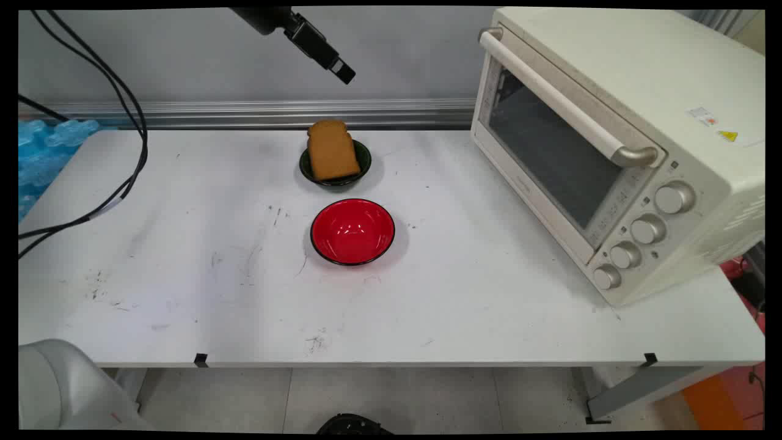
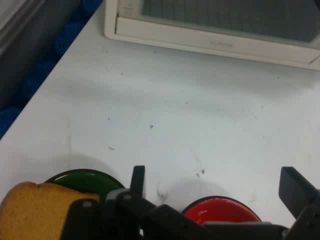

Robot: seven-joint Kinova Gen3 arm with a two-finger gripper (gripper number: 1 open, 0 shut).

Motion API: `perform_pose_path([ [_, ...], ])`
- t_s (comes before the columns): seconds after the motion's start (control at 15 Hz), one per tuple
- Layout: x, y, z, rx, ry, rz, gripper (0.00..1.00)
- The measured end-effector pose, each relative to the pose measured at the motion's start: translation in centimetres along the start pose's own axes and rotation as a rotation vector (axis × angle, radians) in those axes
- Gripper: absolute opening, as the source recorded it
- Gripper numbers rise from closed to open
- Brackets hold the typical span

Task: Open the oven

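My gripper (image 1: pixel 343 72) hangs high above the table's (image 1: pixel 183 275) far edge, over the bowl with the bread slice (image 1: pixel 332 150) leaning in it. The other bowl (image 1: pixel 352 231) sits just in front of that one, toward the near side. The toaster oven (image 1: pixel 617 146) stands to their right, well apart.

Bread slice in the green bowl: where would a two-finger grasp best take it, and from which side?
The bread slice stands propped in the green bowl, its rounded top leaning toward the wall and clear of the rim. Probably best to come down from above and close on that free upper part across its two flat faces. The red bowl stands apart in front. The gripper hangs open above.
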Motion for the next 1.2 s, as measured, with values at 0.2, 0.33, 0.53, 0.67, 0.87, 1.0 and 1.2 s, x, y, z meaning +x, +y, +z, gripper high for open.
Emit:
perform_pose_path([
  [0.2, 0.6, 0.0, 0.0, -0.003, -0.01, -0.009, 1.0],
  [0.33, 1.1, 0.1, 0.0, -0.004, -0.015, -0.014, 1.0],
  [0.53, 2.2, 0.1, 0.2, -0.012, -0.013, -0.014, 0.0],
  [0.67, 2.9, 0.1, 0.4, -0.019, -0.006, -0.013, 0.0],
  [0.87, 4.0, 0.2, 0.9, -0.03, 0.005, -0.011, 0.0],
  [1.0, 4.7, 0.3, 1.4, -0.038, 0.012, -0.008, 0.0],
  [1.2, 5.6, 0.6, 2.5, -0.049, 0.024, 0.0, 0.0],
])
